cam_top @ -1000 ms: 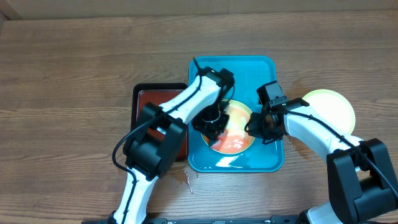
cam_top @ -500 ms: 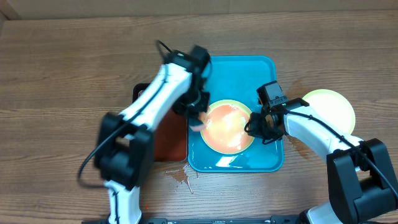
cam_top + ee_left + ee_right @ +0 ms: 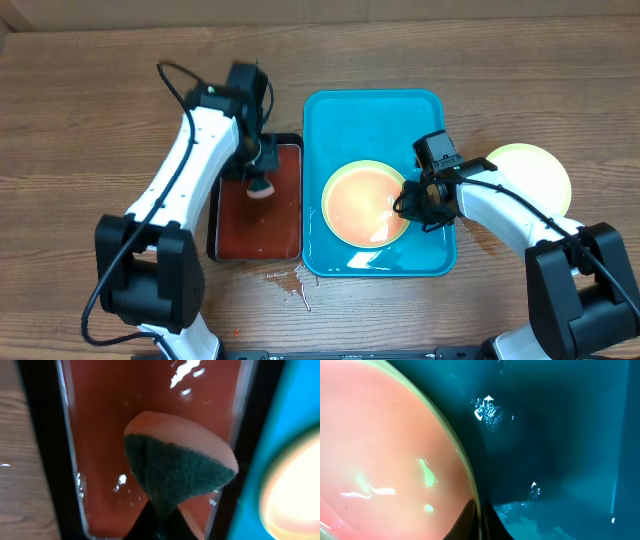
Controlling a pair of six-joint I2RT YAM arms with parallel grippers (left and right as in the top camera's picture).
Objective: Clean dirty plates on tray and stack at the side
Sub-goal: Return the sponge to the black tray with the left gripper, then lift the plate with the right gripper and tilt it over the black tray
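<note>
Turquoise rectangular plastic tray [image 3: 370, 125] with rounded corners lies at the middle of the wooden table [image 3: 100, 100] in the overhead view. A round shallow plate [image 3: 360, 205] with a yellow-green rim and an orange-smeared centre sits on the tray floor, toward 6 o'clock. The right gripper [image 3: 412, 205] is at the plate's 3 o'clock edge, its jaws pinched shut on the rim. A second plate [image 3: 530, 172], yellow-green and pale in the centre, rests on the table at 3 o'clock of the tray, off it. A smaller black tray [image 3: 270, 225] holding red liquid lies just beside the turquoise one at 9 o'clock. Over it hangs the left gripper [image 3: 262, 178], its jaws closed on a small sponge [image 3: 262, 187].

Seen from the left wrist, the sponge [image 3: 175, 465] shows a dark green scouring face and an orange-stained foam back. The left gripper [image 3: 160, 522] clamps it tight from 6 o'clock. Red liquid in the black tray [image 3: 100, 435] lies behind it, with the tray [image 3: 280, 420] and the plate [image 3: 295, 495] at 3 to 4 o'clock and the table [image 3: 15, 485] at 9 o'clock.

From the right wrist, the plate [image 3: 380, 445] fills the 9 o'clock half, glossy and orange. Wet turquoise tray [image 3: 560, 435] lies at 3 o'clock. The right gripper [image 3: 479, 517] grips the rim at 6 o'clock, fingers together.
</note>
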